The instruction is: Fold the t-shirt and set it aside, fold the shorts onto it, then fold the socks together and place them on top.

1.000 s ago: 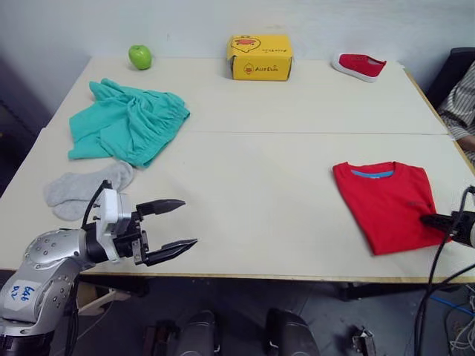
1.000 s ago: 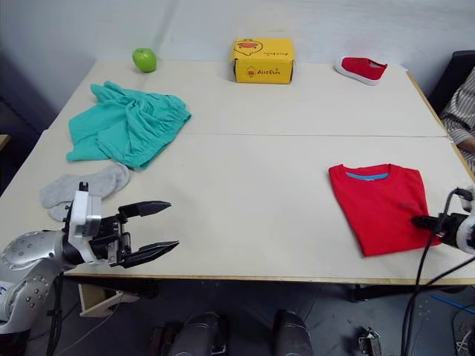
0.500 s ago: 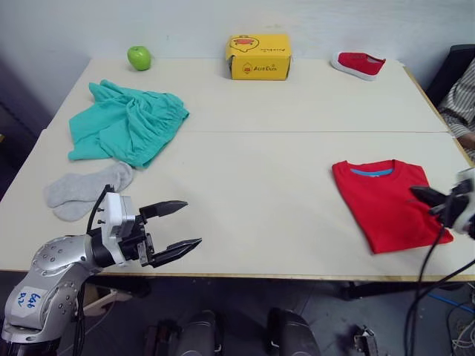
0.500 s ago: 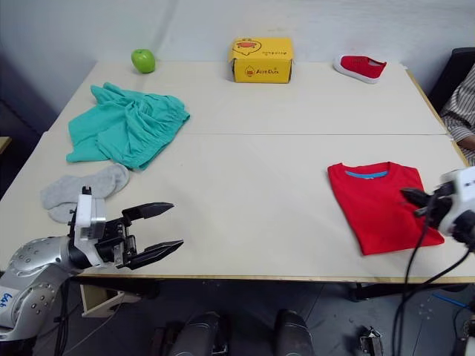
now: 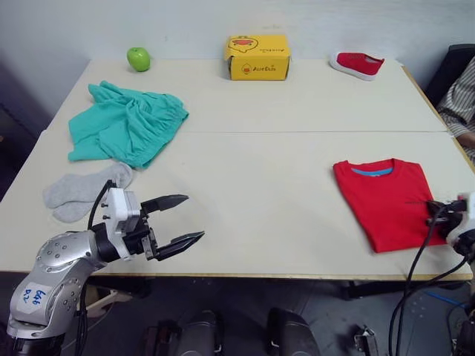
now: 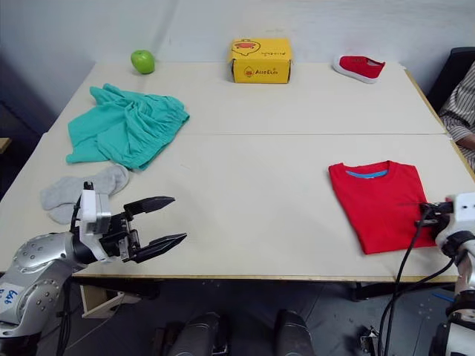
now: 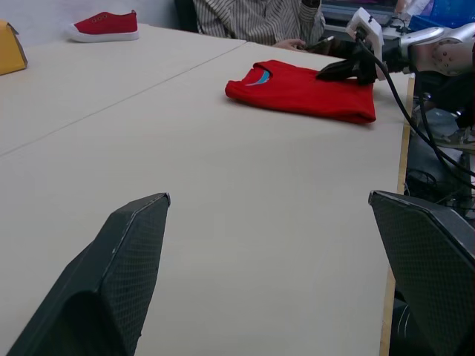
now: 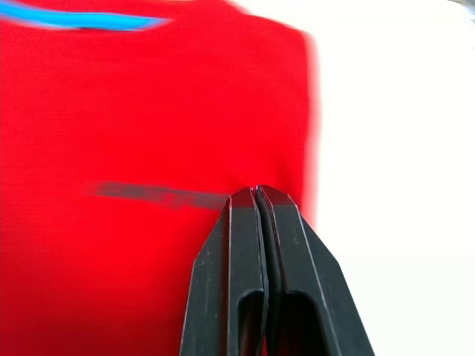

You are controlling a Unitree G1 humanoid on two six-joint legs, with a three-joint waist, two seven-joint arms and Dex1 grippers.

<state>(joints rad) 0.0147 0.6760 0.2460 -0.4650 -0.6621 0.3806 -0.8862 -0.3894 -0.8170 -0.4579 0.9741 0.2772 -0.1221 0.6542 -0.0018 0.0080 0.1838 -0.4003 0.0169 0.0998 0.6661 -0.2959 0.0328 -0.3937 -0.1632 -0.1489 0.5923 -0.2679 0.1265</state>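
The red t-shirt (image 5: 384, 202) lies folded near the table's front right edge, blue collar facing away from me. My right gripper (image 5: 433, 211) is shut, its tips resting at the shirt's right side beside the small dark chest print (image 8: 159, 193), with no cloth visible between the fingers (image 8: 245, 245). The teal shorts (image 5: 126, 123) lie crumpled at the far left. The grey socks (image 5: 80, 192) lie loose just in front of the shorts. My left gripper (image 5: 192, 217) hovers open and empty over the front left of the table, to the right of the socks.
A green apple (image 5: 137, 58), a yellow box (image 5: 257, 57) and a red shoe (image 5: 358, 64) stand along the back of the table (image 5: 260, 170). A person's striped sleeve (image 5: 460, 104) shows past the right edge. Cables (image 5: 415, 274) hang below my right arm.
My right gripper closed half a second ago at the shirt's right side. The left gripper has crept slightly right, still open.
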